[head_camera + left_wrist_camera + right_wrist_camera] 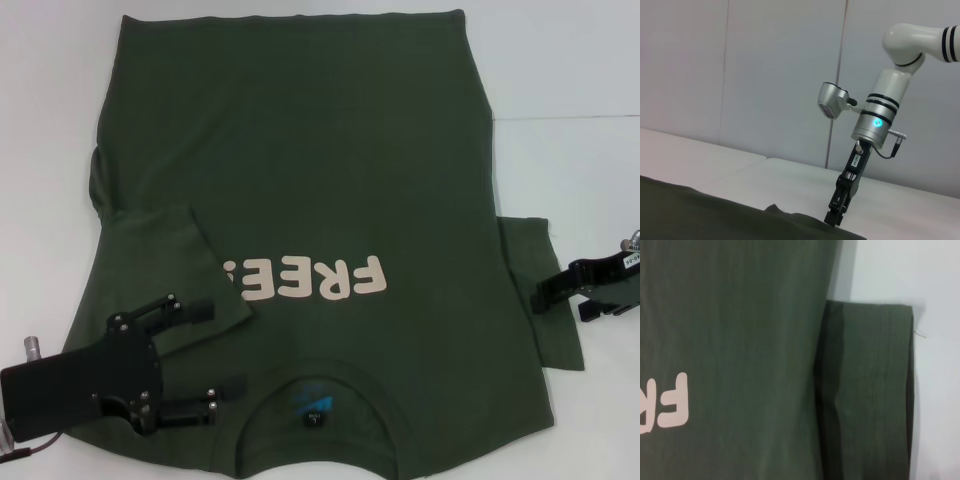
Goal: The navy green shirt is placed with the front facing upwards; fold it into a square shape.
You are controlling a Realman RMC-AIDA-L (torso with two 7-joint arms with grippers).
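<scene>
Already the navy green shirt (310, 200) lies flat on the white tabletop (580, 60), front up, collar toward the robot, with its left sleeve (185, 270) folded in over the chest so that it covers the end of the cream lettering (310, 280). The left gripper (215, 350) hovers just over that folded sleeve beside the collar, fingers spread wide and holding nothing. The right gripper (540, 298) sits low at the right sleeve (545, 300), which lies spread flat beside the body; its fingers have not closed on cloth yet. The likely risk is on that right side: a shallow pinch could slip off or take only the top layer, leaving a crooked fold, and a careless left gripper could drag the folded sleeve open.
</scene>
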